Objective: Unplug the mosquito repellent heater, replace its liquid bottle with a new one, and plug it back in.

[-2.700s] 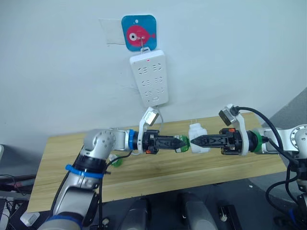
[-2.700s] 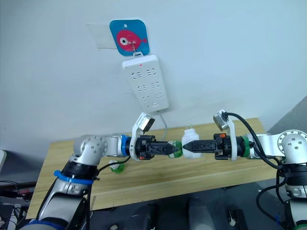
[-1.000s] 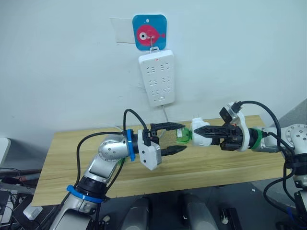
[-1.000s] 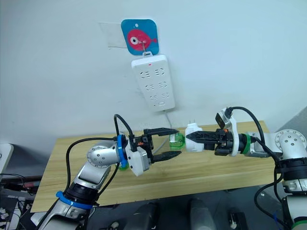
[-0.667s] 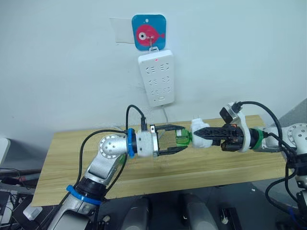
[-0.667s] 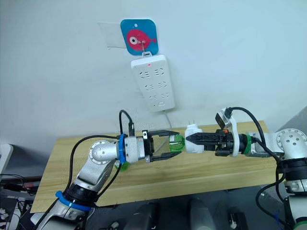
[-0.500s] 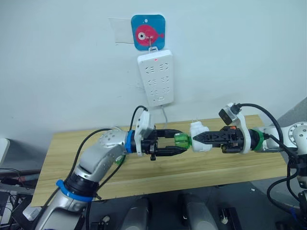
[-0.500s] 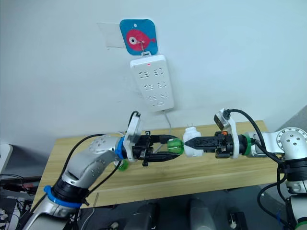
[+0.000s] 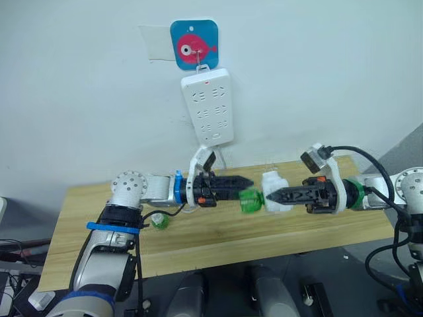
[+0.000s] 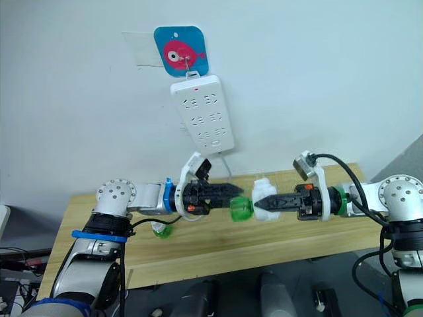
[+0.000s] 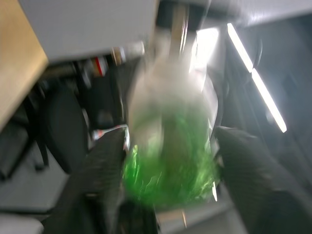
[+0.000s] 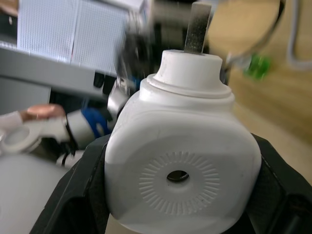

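Above the tabletop point(image 9: 218, 231), the left gripper point(image 9: 246, 198) is opening around a green bottle point(image 9: 250, 200) end-on against the mosquito repellent heater point(image 9: 272, 191) clamped in the right gripper point(image 9: 268, 195).

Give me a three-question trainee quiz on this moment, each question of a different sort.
1. True or false: the small white rounded plastic heater is plugged into the long white power strip on the wall.
2. Multiple choice: what is the left gripper opening around? A) green liquid bottle B) power strip cable C) nothing that can be confirmed
3. Fill in: a second small green bottle lies on the wooden ____.

Key: 1. False: the right gripper holds it above the table. 2. A, as the left wrist view shows. 3. table.
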